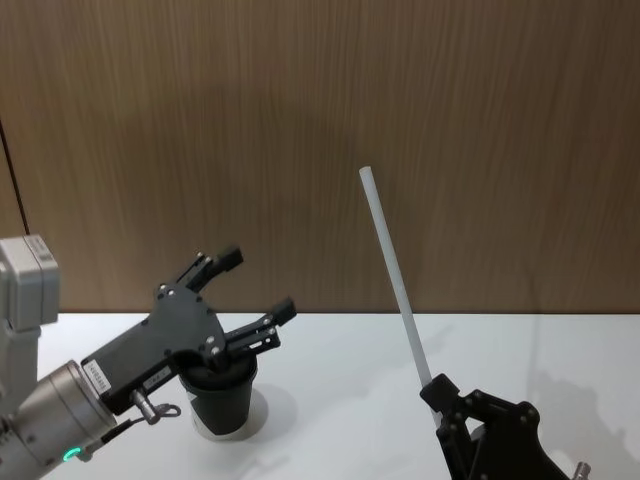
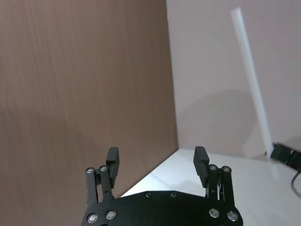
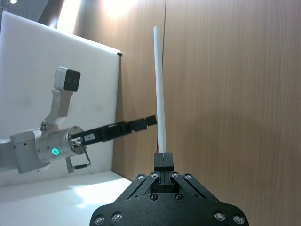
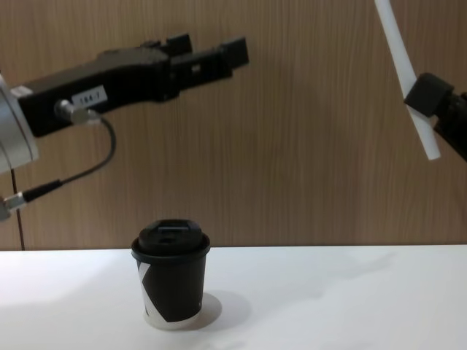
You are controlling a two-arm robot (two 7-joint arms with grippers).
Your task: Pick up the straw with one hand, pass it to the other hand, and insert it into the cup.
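Observation:
The white straw (image 1: 390, 260) stands nearly upright in the air at the right, leaning left at its top, with my right gripper (image 1: 437, 392) shut on its lower end. It also shows in the right wrist view as the straw (image 3: 160, 84) rising from the shut right gripper (image 3: 163, 160), and in the chest view as the straw (image 4: 398, 44) in the right gripper (image 4: 427, 91). The black lidded cup (image 4: 171, 281) stands upright on the white table (image 4: 328, 292) at the left. My left gripper (image 1: 258, 283) hovers open above the cup (image 1: 222, 400), empty, well left of the straw (image 2: 251, 80).
A wood-panelled wall (image 1: 320, 120) rises right behind the table's far edge. The white tabletop (image 1: 350, 400) stretches between the cup and the right arm. A dark cable (image 4: 80, 175) loops down from the left wrist.

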